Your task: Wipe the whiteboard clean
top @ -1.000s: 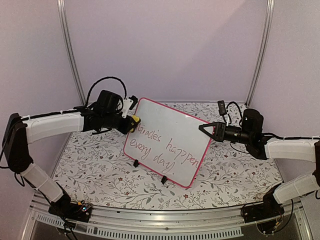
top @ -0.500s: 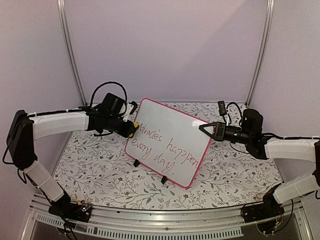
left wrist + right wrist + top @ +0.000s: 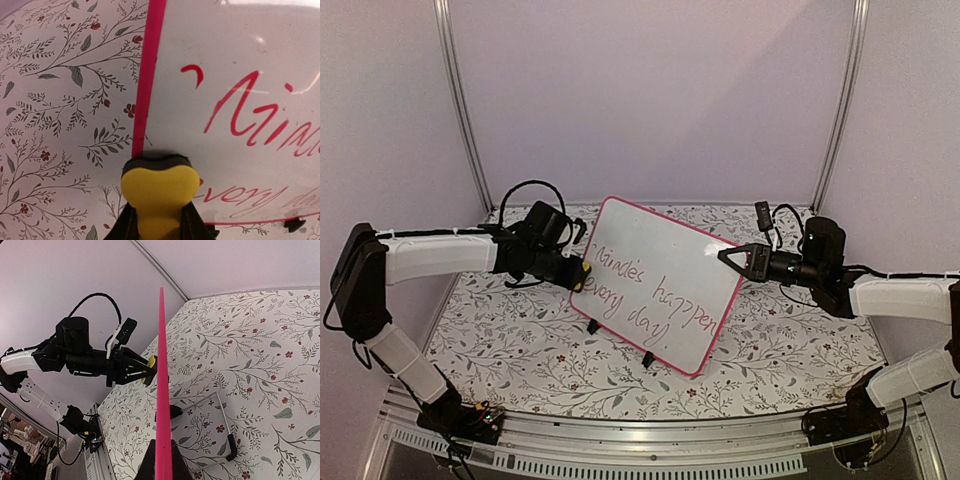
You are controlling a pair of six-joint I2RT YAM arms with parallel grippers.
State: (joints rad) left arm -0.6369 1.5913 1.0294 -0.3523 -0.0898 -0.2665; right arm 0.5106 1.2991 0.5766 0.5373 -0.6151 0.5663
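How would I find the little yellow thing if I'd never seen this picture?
Find the whiteboard standing in the middle of the flowery table, with red writing on it. Go to its left edge, where the left gripper reaches in. Pinched in it is the yellow eraser, a foam block with a dark front pad, the only yellow thing there.

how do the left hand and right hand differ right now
Load: the left hand is shut on a yellow eraser. The right hand is shut on the whiteboard, pinching its pink frame.
Place: the left hand is at the board's left edge, by the first red letters. The right hand is at its right edge.
Role: the left hand looks set to wipe, while the right hand steadies the board.
Shared: both are closed and point inward at the board.
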